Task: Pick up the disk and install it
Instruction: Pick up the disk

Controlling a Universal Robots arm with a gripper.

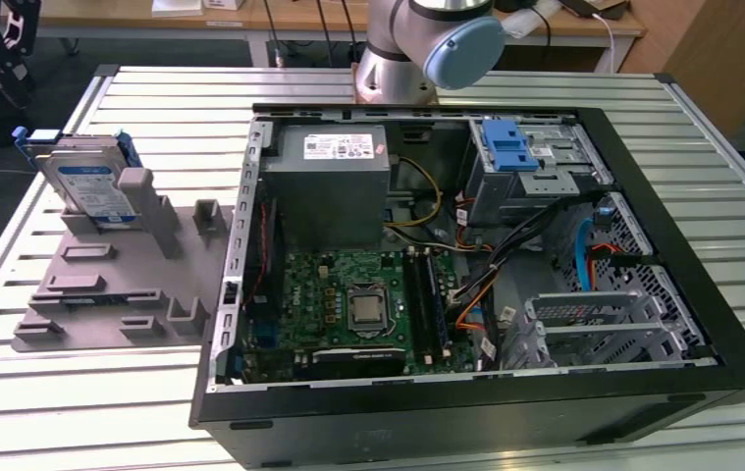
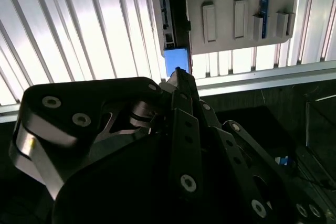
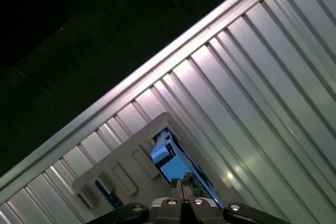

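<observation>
The disk (image 1: 90,183) is a silver drive with a white-and-blue label and a blue frame. It stands on edge in a slot of the grey holder (image 1: 110,285) at the exterior view's left. Both wrist views look down on it edge-on: the disk (image 3: 176,165) shows its blue top, and the disk (image 2: 176,60) sits just past the fingertips. My gripper (image 3: 181,183) hangs above the disk, apart from it. Its black fingers meet at the tips with nothing between them, as the gripper (image 2: 178,73) also shows.
An open computer case (image 1: 686,255) lies on the slatted metal table (image 1: 163,98). Inside it are a grey power supply box (image 1: 333,186), a drive cage with a blue latch (image 1: 529,162), a motherboard (image 1: 359,309) and loose cables. The arm's base (image 1: 405,59) stands behind the case.
</observation>
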